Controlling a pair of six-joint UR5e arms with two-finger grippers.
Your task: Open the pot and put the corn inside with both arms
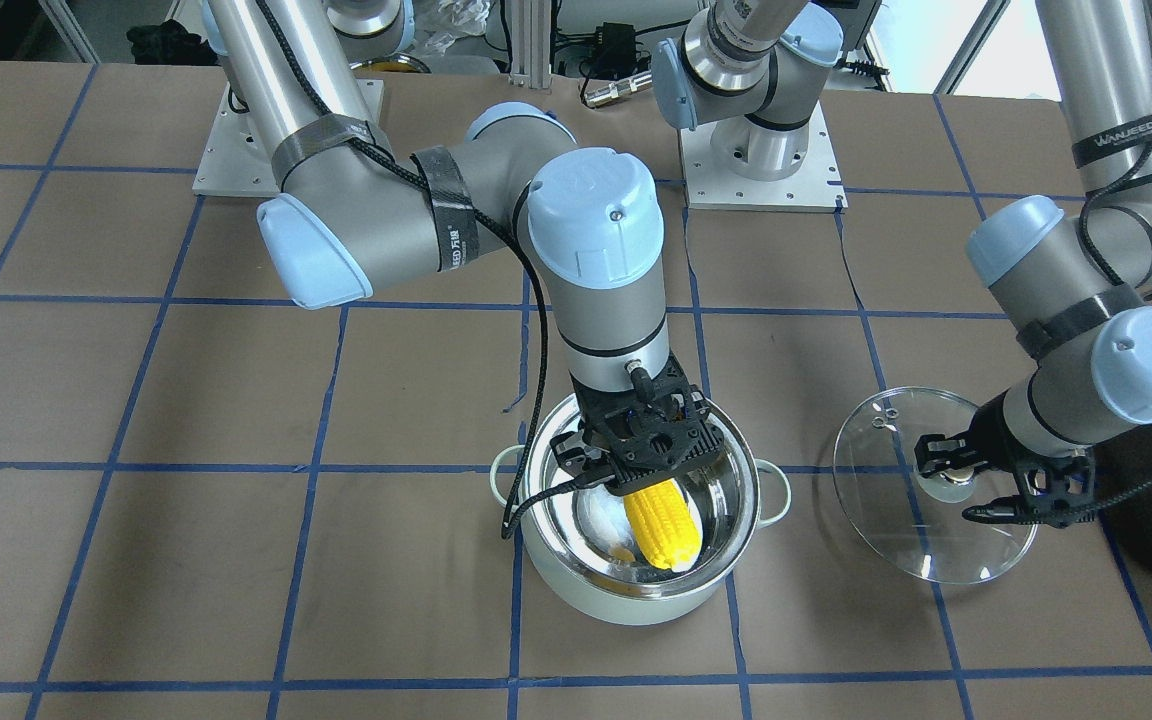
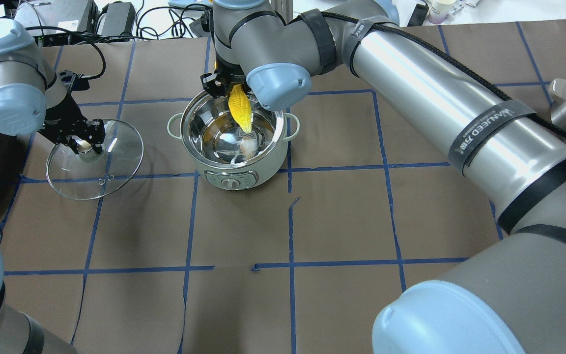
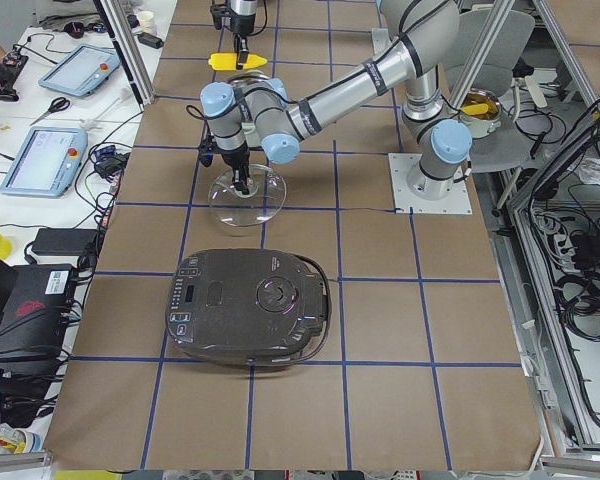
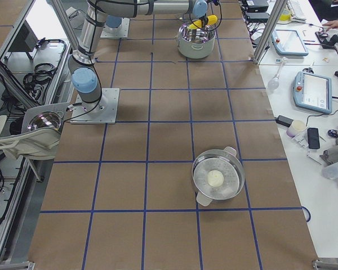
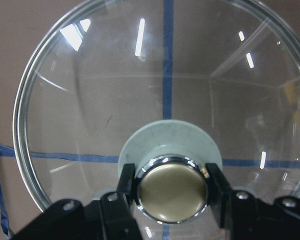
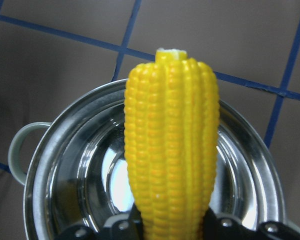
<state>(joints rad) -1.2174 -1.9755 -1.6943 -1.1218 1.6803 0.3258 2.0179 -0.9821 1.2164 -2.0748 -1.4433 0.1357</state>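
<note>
Corn [image 1: 663,525]: clamped around its middle in your right hand [image 1: 636,480], long axis nearly level, all of it still above the rim of the open pot [image 1: 576,590]. Left hand [image 1: 966,480] grips the lid [image 1: 896,545] by its knob [image 5: 172,192], well aside.

The pot [image 1: 726,470] gleams mirror-bright steel inside, the lid [image 1: 896,540] is clear glass, the corn [image 1: 664,525] knobbly shiny plastic, the table [image 1: 236,560] matt brown paper.
</note>
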